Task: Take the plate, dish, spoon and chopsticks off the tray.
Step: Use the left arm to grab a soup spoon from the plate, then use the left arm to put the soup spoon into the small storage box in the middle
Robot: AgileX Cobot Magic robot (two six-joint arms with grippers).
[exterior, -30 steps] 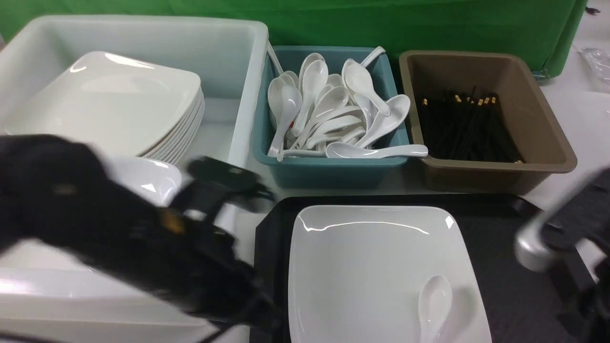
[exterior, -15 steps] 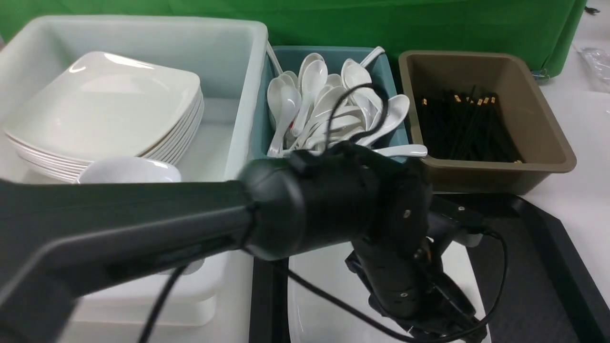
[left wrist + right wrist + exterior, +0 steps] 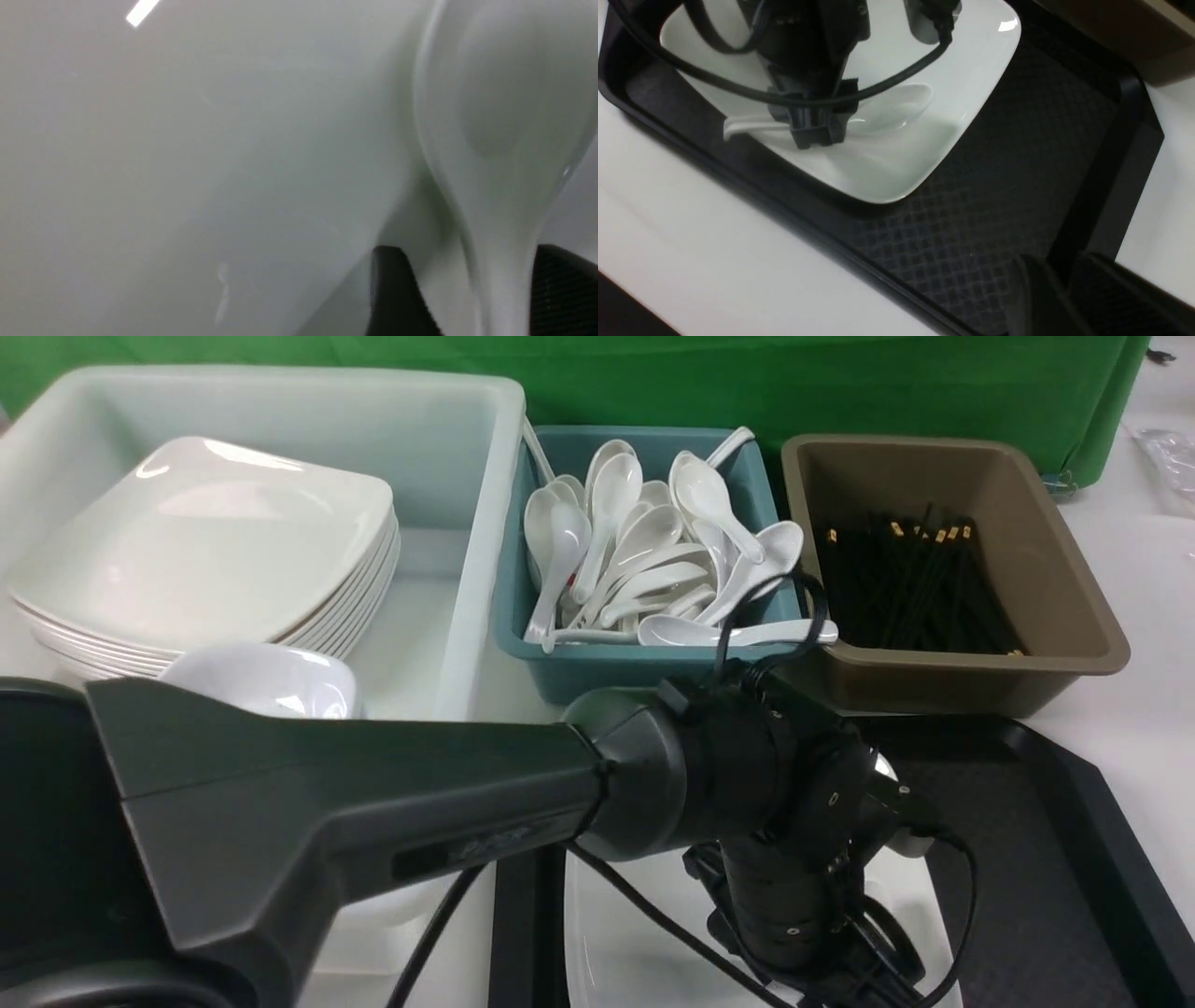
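Squarely over plate (image 3: pixel 607 961), left arm (image 3: pixel 373 803).

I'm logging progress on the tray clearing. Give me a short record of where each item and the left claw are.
plate: on the tray, under the spoon
spoon: lying on the plate
left claw: open, straddling the spoon's handle
dish: in the white tub, next to the plate stack
chopsticks: in the brown tub; none seen on the tray
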